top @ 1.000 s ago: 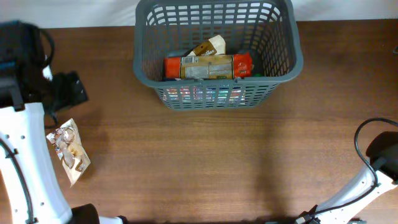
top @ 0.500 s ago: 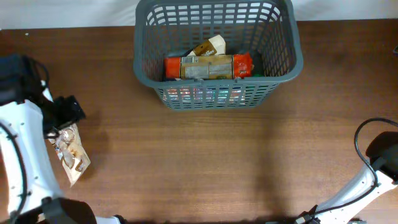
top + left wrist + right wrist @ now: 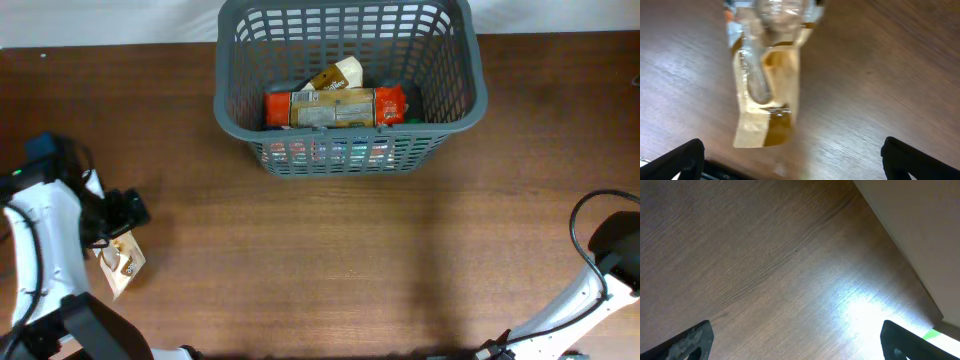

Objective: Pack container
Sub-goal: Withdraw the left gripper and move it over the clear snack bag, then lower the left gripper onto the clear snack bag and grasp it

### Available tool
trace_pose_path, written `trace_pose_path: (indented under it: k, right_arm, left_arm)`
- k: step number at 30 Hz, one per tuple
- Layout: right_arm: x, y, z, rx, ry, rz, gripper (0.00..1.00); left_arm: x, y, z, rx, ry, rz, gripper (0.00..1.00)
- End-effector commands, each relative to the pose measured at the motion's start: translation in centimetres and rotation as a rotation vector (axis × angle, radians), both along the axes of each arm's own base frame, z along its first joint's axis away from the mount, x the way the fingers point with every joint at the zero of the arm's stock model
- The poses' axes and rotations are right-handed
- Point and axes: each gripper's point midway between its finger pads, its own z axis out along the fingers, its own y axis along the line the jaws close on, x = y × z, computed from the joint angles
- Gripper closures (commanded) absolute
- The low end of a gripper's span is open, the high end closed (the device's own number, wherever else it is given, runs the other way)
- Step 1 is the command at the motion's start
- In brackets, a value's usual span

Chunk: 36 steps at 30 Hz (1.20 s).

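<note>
— Where's the basket [image 3: 345, 160]?
— On the brown bench [image 3: 330, 260], far side, middle, with an orange packet [image 3: 335, 107] lying inside.
— And the grippers?
— Left gripper [image 3: 795, 162] spread wide over a clear snack packet [image 3: 767, 100] at the bench's left. Right gripper [image 3: 800, 342] is spread too, near right.

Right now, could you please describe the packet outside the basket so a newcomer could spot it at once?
On the table, find the dark grey basket at the far edge, then come to the near left, under the open left gripper. There a flat packet, clear and tan, lies on the wood; all other packets sit in the basket.
</note>
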Motion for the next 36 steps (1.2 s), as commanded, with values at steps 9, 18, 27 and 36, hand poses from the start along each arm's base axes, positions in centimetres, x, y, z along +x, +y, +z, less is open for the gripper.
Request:
trace_pose_path:
  k: [9, 18, 27, 36]
  right_arm:
    - [-0.2, -0.1, 0.1, 0.002, -0.006, -0.017, 0.01]
    - [-0.2, -0.1, 0.1, 0.002, -0.006, -0.017, 0.01]
    - [-0.2, -0.1, 0.1, 0.002, -0.006, -0.017, 0.01]
    - [-0.2, -0.1, 0.1, 0.002, -0.006, -0.017, 0.01]
  left_arm:
    - [0.0, 4.5, 0.5, 0.053, -0.092, -0.067, 0.01]
    - [1.8, 4.1, 0.7, 0.024, -0.177, -0.155, 0.01]
    - [2.2, 3.9, -1.4, -0.033, -0.143, -0.176, 0.01]
    - [2.4, 4.0, -5.2, -0.098, -0.068, -0.17, 0.01]
